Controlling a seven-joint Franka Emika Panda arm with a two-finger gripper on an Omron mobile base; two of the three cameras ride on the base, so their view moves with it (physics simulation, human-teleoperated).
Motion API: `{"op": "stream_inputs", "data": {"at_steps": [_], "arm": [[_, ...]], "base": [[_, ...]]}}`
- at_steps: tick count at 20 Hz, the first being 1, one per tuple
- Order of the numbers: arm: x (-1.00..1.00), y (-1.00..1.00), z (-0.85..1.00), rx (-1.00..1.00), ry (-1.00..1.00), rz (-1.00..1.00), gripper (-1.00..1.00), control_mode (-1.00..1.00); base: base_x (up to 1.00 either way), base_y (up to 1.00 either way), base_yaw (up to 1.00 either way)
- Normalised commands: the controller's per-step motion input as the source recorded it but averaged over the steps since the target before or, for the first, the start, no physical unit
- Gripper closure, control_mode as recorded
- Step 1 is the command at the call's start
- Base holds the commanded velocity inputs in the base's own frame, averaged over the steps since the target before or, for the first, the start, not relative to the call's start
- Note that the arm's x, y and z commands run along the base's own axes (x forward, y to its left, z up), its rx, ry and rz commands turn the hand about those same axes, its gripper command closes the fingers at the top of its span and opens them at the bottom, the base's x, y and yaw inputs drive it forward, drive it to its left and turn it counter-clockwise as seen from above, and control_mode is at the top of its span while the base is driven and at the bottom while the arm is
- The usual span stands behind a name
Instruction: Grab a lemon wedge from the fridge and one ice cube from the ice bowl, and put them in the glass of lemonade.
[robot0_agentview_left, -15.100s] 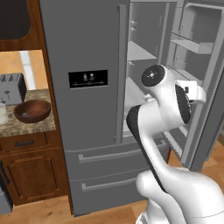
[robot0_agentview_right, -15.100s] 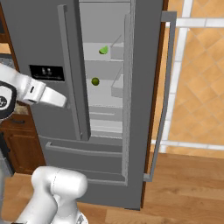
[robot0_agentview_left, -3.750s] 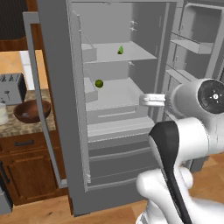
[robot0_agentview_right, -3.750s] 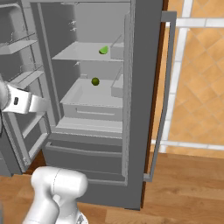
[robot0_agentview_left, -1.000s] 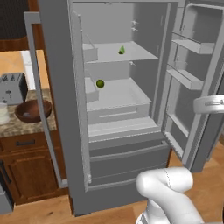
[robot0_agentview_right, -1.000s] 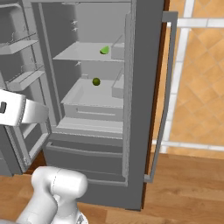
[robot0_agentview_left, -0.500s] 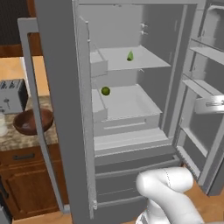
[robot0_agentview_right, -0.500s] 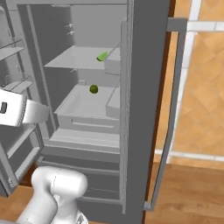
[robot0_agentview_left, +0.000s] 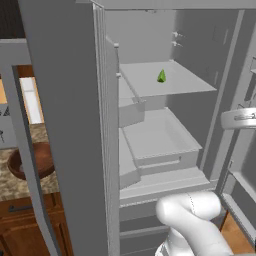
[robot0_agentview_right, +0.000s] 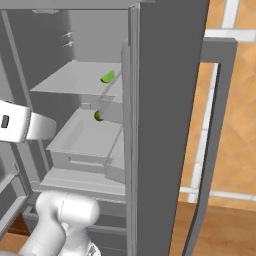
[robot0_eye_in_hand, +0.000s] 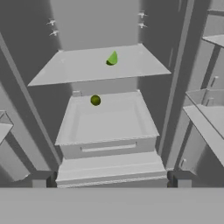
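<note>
White glossy arm (robot0_agentview_left: 192, 220), rounded bulbous links, smooth shell. Forearm segment (robot0_agentview_right: 22, 125) white, blocky, with small dark rectangular mark. Two small dark grey squared finger tips (robot0_eye_in_hand: 39, 180).

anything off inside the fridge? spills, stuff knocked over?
Nothing stands out. The lemon wedge sits on the upper shelf, a small dark green ball at the back of the drawer below. No spills or damage.

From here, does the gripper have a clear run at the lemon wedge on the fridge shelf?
Probably yes. The fridge stands open, the lemon wedge lies alone on its shelf, and the open gripper faces the compartment with nothing between; it is not yet inside.
</note>
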Motion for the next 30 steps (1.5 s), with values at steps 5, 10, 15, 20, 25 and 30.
{"op": "stream_inputs", "data": {"at_steps": [5,10,15,20,25,30], "arm": [[0.0,0.0,0.0,0.0,0.0,0.0,-1.0,1.0],[0.18,0.01,0.3,-0.08,0.04,0.0,-1.0,-1.0],[0.88,0.0,0.17,-0.08,0.18,0.0,-1.0,-1.0],[0.22,0.0,-0.07,0.0,-0.04,0.04,-1.0,-1.0],[0.52,0.12,-0.13,0.02,-0.2,0.17,-1.0,-1.0],[0.82,0.25,-0.02,-0.01,-0.06,0.04,-1.0,-1.0]], "base": [[0.39,0.1,0.0],[0.03,0.0,0.0],[0.0,0.0,0.0],[0.0,0.0,0.0],[0.0,0.0,0.0],[0.0,0.0,0.0]]}}
